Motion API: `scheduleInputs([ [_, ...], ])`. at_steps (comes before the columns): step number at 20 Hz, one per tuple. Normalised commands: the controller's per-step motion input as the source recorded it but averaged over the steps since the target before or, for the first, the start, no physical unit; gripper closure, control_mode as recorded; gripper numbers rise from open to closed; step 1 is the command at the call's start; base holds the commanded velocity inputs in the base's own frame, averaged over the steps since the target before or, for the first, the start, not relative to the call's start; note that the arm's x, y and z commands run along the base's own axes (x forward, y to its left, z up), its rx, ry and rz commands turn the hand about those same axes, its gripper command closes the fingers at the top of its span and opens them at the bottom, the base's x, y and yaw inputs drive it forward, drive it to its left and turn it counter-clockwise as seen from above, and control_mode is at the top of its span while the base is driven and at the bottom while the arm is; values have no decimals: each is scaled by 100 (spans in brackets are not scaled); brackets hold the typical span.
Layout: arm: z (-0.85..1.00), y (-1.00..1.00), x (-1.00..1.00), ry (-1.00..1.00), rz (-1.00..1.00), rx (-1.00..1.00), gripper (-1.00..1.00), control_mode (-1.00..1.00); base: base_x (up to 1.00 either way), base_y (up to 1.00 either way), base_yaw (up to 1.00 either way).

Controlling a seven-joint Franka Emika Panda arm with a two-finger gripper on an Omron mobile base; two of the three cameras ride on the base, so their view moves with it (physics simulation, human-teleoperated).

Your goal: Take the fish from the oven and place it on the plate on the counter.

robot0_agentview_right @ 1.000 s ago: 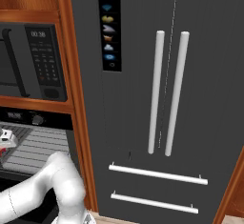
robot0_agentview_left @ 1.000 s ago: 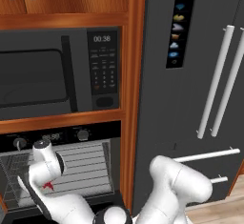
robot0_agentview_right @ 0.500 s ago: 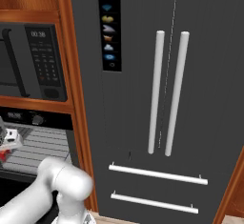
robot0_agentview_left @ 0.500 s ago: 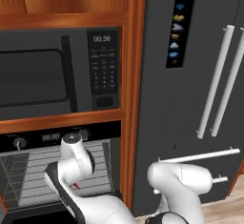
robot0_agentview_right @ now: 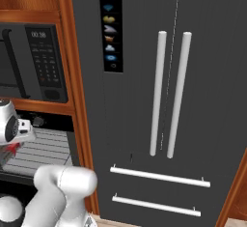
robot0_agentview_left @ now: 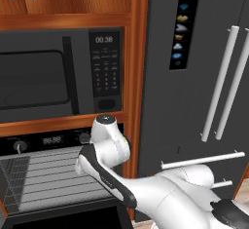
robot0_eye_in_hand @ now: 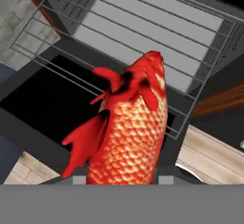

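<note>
The fish [robot0_eye_in_hand: 131, 132], red-orange and scaly, hangs in my gripper [robot0_eye_in_hand: 126, 180], whose jaws are shut on it; the fingertips show on each side of its body. Below it in the hand view lie the oven's grey wire rack [robot0_eye_in_hand: 143, 27] and the dark open oven door [robot0_eye_in_hand: 43, 99]. In the right base view a bit of the fish [robot0_agentview_right: 12, 148] shows red under my white hand, at the left edge in front of the oven [robot0_agentview_right: 48, 148]. In the left base view my arm stands before the open oven [robot0_agentview_left: 44, 179]. The plate and the counter are out of view.
A black microwave [robot0_agentview_left: 48, 77] sits above the oven. A wooden post [robot0_agentview_left: 136, 101] separates the oven from a dark refrigerator [robot0_agentview_left: 194, 101] with long silver handles on the right. Wooden floor [robot0_eye_in_hand: 214, 156] shows beside the oven door.
My arm has swung right and up, away from the oven racks, carrying the fish with it. The cameras have stayed put.
</note>
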Motion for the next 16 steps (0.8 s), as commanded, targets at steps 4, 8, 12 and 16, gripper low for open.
scheduleInputs([
  [4,95,-85,-49,-2,0,8,100,-100,0,0,0],
  [8,95,-86,-46,0,-4,9,100,-100,0,0,0],
  [12,70,-100,-62,-14,-8,11,100,-100,0,0,0],
  [16,71,-100,-33,-6,-8,3,100,-100,0,0,0],
])
